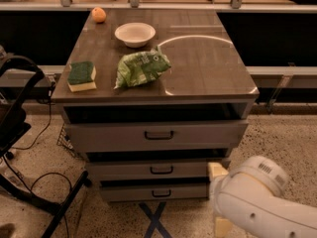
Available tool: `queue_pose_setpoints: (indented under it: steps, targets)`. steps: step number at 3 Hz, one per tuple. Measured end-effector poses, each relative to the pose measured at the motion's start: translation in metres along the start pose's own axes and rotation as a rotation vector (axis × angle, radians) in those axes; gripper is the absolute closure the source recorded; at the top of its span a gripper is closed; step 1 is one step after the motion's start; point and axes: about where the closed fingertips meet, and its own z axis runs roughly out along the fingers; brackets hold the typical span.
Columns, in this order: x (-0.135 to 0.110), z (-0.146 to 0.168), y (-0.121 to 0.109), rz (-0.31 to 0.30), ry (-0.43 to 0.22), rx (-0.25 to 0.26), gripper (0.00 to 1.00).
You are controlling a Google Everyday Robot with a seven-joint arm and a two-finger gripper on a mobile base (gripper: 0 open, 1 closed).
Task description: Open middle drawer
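Middle drawer (124, 170), wide, grey, low front, small black bar handle: second in stack, under taller grey top drawer (109, 136), over narrower lowest grey drawer (129, 193). We note dark gap along its upper edge.

Gripper (217, 172) low right, by middle drawer's right end, mostly behind white arm link (257, 202); it is open.

Speckled floor (292, 143) stretches before fronts; blue tape cross (156, 222) at centre.

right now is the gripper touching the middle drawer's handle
Apart. The camera view shows the middle drawer with its handle bare at centre, while the gripper sits low at the right, by the drawer's right end, with plain drawer front between them.
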Motion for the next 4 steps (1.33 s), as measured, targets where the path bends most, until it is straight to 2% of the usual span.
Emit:
queue_pose_setpoints:
  steps: [1,2,3,4]
  targets:
    - [-0.013,0.056,0.019,-0.071,-0.028,0.003,0.0]
    - [-0.019,0.059,0.016,-0.08,-0.021,-0.003,0.0]
    - [-0.046,0.083,0.003,-0.105,-0.034,-0.017,0.0]
    - [-0.096,0.142,-0.018,-0.124,-0.117,-0.039,0.0]
